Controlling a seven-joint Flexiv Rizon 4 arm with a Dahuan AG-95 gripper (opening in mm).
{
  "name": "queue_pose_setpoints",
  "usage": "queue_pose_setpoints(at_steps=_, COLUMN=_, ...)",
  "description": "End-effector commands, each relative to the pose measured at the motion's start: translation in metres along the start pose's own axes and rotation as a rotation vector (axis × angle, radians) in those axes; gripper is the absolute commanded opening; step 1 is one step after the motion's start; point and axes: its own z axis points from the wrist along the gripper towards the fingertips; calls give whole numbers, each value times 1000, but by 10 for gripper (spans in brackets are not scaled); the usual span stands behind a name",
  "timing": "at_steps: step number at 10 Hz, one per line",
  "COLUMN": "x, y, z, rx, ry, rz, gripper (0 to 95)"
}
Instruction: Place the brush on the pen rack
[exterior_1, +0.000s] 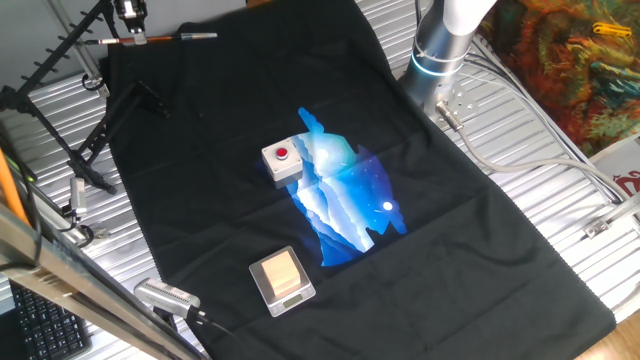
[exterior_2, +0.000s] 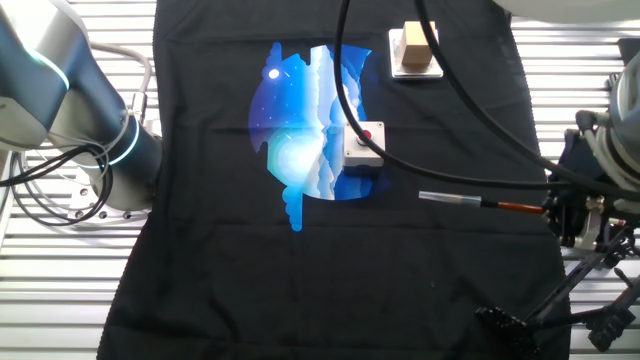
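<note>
The brush has a reddish-brown handle and a pale tip pointing right; it is held level at the top left. My gripper comes down from the top edge and is shut on the handle. The black pen rack slants behind and to the left of the brush, with its splayed legs on the table. I cannot tell whether the brush touches the rack's teeth. In the other fixed view the brush sticks out leftwards from my gripper at the right edge, above the rack's legs.
A black cloth with a blue picture covers the table. On it are a white box with a red button and a wooden block on a small scale. The arm's base stands at the back right. A keyboard lies at the front left.
</note>
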Motion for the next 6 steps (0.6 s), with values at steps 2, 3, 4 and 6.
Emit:
queue_pose_setpoints(at_steps=2, x=0, y=0, z=1, rx=0, ry=-5, rz=-1, gripper=0)
queue_pose_setpoints(at_steps=3, x=0, y=-1, z=2, rx=1, ry=-7, rz=-2, gripper=0)
queue_pose_setpoints(at_steps=4, x=0, y=-1, z=2, rx=1, ry=-8, rz=-2, gripper=0)
queue_pose_setpoints(at_steps=6, x=1, y=-3, z=2, rx=1, ry=-9, rz=-5, gripper=0)
